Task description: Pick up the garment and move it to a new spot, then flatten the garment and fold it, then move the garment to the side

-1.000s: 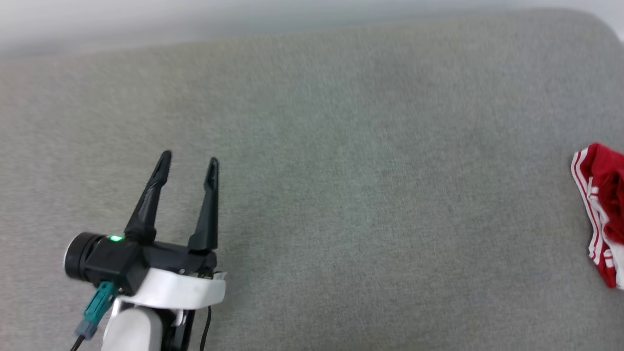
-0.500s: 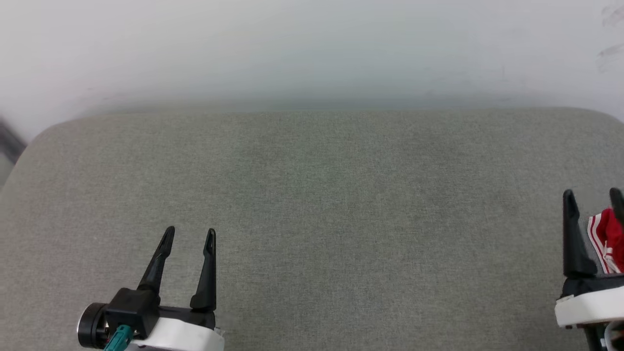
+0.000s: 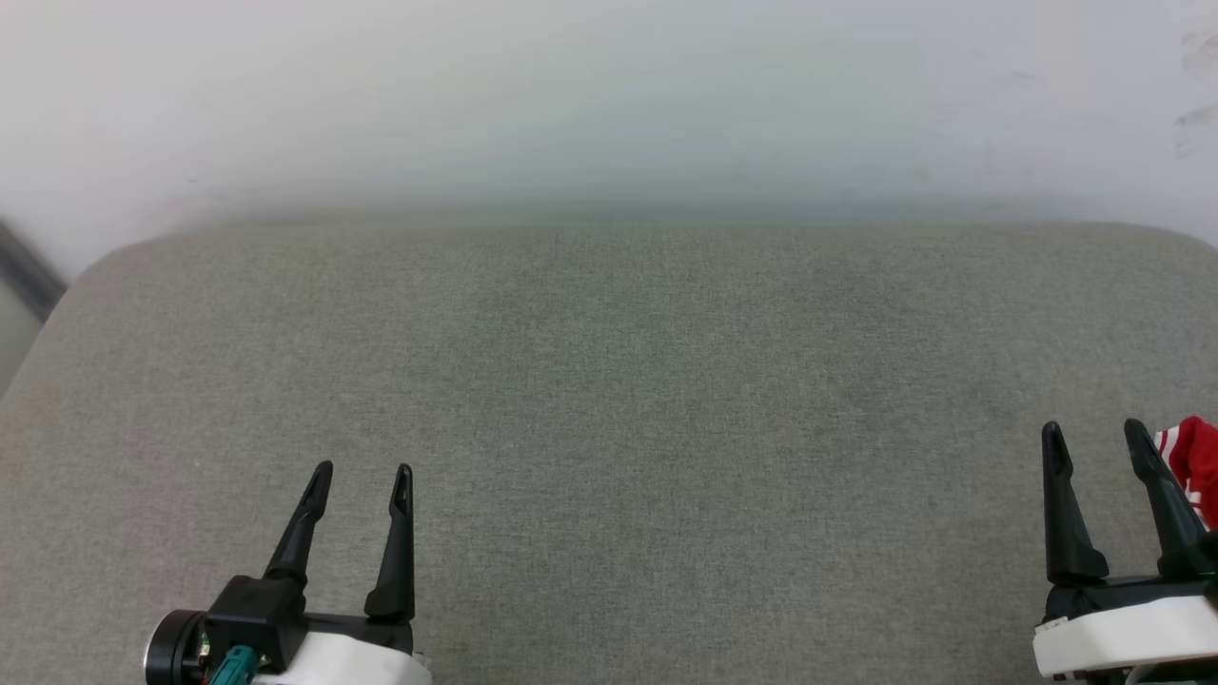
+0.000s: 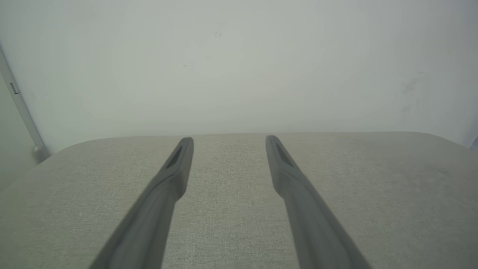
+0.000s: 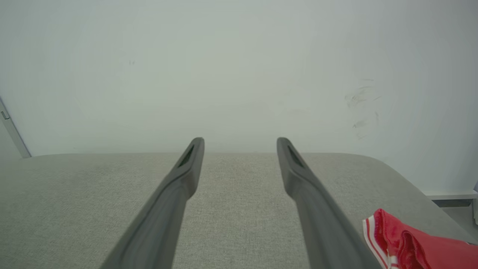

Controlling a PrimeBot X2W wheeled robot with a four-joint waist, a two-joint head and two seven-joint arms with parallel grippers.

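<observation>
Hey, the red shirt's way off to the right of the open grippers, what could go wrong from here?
1. The garment lies to the right of the right gripper, cut off by the head view's edge, so a reach might be misjudged.
2. It is bunched up; a pinch may catch just one layer.
3. In the right wrist view it sits near the rounded edge of the grey cushion, so a nudge might push it off.

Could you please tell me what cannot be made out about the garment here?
Head view: the garment is cut off by the right edge and partly hidden behind the right end effector.
Right wrist view: the bottom right corner crops it; its print cannot be told.
</observation>
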